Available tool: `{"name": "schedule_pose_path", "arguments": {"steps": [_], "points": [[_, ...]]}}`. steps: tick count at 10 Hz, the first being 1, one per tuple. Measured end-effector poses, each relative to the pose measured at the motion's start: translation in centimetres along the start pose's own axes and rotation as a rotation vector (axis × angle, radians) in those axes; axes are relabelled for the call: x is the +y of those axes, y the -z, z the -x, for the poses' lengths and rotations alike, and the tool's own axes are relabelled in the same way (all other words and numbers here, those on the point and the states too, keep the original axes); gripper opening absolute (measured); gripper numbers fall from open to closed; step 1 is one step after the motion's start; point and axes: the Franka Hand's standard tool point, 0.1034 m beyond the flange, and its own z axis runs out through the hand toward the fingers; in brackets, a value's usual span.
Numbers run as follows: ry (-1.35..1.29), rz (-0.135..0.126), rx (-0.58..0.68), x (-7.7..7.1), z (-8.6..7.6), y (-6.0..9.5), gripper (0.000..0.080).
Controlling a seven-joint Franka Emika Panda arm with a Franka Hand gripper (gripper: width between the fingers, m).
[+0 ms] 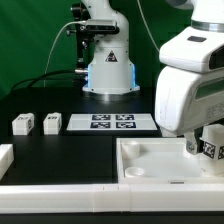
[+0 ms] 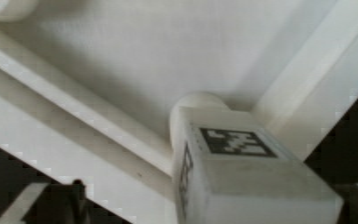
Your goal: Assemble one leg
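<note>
We see gripper (image 1: 201, 146) open around leg (image 1: 211, 148), at tray's (image 1: 150, 166) corner socket (image 2: 201, 101), exterior view's right. Leg looks light, stiff, slick plastic; we'd hold its flat sides mid-body, tag clear.

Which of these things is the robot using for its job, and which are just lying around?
For the job:
the leg
the white tray, with that leg at its corner

Just lying about:
one spare leg
another spare leg
the marker board
</note>
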Motion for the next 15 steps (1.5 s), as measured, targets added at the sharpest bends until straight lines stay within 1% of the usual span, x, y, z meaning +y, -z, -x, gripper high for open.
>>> {"name": "schedule_pose_path", "arguments": {"steps": [1, 3, 8, 9, 11, 12, 15], "points": [[-0.001, 0.0, 0.0, 0.01, 0.0, 0.0, 0.056], [-0.001, 0.0, 0.0, 0.02, 0.01, 0.0, 0.0288], [-0.039, 0.0, 0.0, 0.03, 0.02, -0.01, 0.0291], [-0.196, -0.01, 0.004, -0.17, -0.08, -0.01, 0.0291], [-0.371, -0.011, 0.003, -0.22, -0.1, -0.01, 0.0293], [-0.535, -0.018, 0.004, -0.43, -0.18, -0.06, 0.0293], [-0.975, -0.021, 0.001, -0.63, -0.23, -0.14, 0.0293]]}}
